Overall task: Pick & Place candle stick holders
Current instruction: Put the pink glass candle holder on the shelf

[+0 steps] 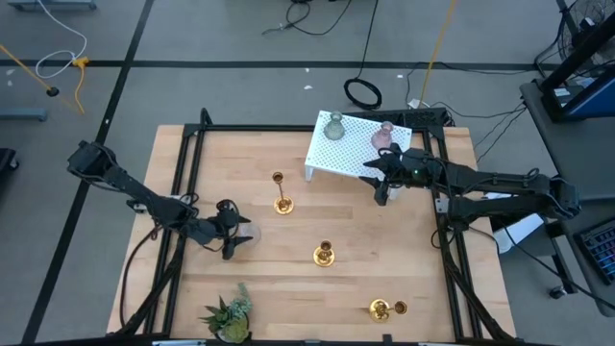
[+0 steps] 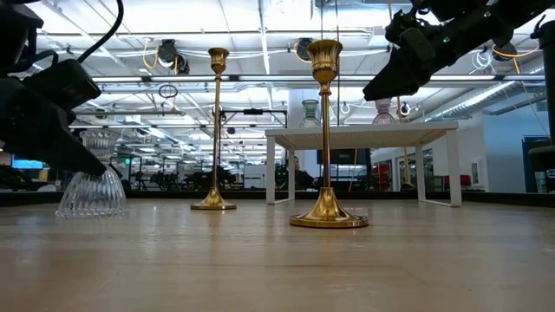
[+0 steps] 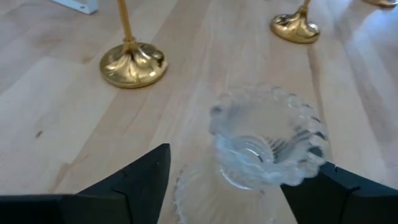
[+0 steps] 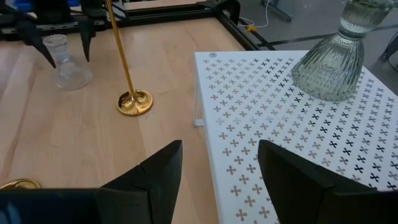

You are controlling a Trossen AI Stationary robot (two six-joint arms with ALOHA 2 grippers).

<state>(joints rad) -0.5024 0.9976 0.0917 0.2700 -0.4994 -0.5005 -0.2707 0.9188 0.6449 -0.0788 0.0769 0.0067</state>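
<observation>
The clear glass holder [image 3: 267, 140] stands upright on its base on the table at the left [image 1: 242, 235]. My left gripper [image 3: 242, 162] is open, one finger on either side of it, low over the table [image 1: 231, 240]. My right gripper [image 4: 221, 146] is open and empty above the near edge of the white perforated rack [image 1: 382, 178]. The grey-green [image 1: 333, 126] and pink [image 1: 383, 136] glass holders stand on the rack. Two gold holders [image 1: 280, 192] [image 1: 324, 255] stand upright mid-table. A third [image 1: 384, 308] stands upright near the front.
The white perforated rack [image 1: 351, 149] stands on legs at the table's far right. A small green spiky plant [image 1: 229, 315] sits at the front left. A black frame [image 1: 192, 173] runs along the table's sides. There is bare wood between the gold holders.
</observation>
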